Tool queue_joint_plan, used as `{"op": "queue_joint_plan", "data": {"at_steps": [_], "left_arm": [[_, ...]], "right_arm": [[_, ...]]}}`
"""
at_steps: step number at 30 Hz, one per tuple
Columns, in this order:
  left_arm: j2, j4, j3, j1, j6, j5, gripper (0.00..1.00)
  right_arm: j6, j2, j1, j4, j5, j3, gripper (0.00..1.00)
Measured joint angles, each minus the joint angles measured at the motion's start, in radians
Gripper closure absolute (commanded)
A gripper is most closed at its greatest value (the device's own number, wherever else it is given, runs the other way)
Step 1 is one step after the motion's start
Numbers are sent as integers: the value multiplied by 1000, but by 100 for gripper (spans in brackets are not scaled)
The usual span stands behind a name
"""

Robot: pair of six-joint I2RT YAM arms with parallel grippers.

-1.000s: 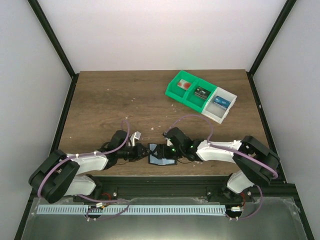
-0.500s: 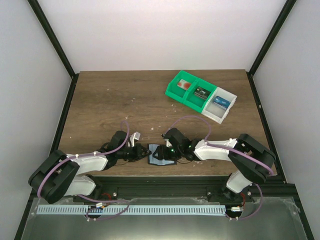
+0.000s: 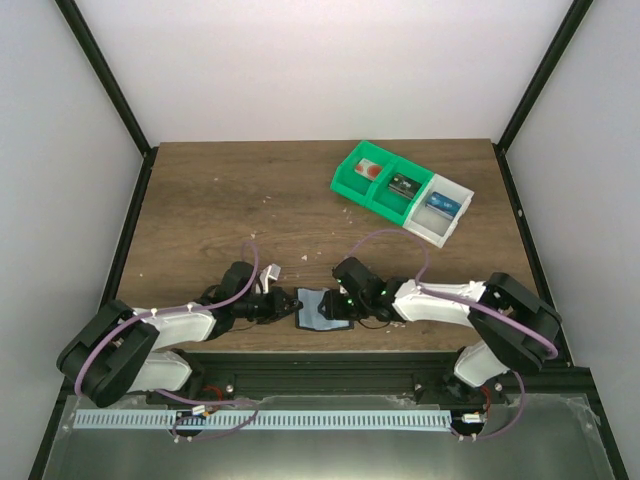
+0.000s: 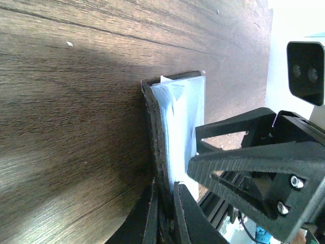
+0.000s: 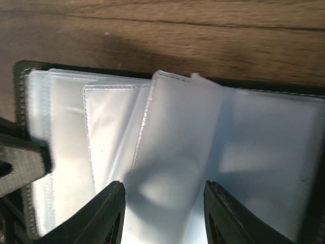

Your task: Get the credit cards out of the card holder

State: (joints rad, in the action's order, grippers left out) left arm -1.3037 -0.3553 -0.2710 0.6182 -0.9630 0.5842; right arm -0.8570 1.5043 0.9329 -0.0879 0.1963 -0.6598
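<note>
Card holder open, lengthwise seemingly left-right

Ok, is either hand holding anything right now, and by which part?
The left hand pinches the flat black card holder by its cover edge; the right hand is open.

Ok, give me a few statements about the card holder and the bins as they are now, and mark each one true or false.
1. The left gripper is shut on the black edge of the card holder. True.
2. The card holder lies in a green compartment. False: it lies on the table, between the two grippers.
3. The card holder is open, its clear sleeves showing. True.
4. The white compartment is empty. False: the white compartment holds a blue item.
5. The right gripper is clamped tight. False: the right gripper's fingers stand apart over a sleeve.
</note>
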Motion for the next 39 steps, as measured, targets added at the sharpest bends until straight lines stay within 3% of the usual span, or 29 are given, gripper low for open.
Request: {"op": "queue_joint_plan", "data": {"at_steps": [8,14,22,39], "left_arm": [[0,14,-11,1,3,0,100],[0,22,-15,1,5,0,100],[0,25,-15,1,5,-2,100],[-2,20,-15,3,0,-3,100]], "right_arm": [[7,-64,0,-141,-140,-5,61],[15,-145,0,-142,-111,-19,63],[26,-129,1,-39,24,-32,40],[19,40,1,7,113,-46,33]]}}
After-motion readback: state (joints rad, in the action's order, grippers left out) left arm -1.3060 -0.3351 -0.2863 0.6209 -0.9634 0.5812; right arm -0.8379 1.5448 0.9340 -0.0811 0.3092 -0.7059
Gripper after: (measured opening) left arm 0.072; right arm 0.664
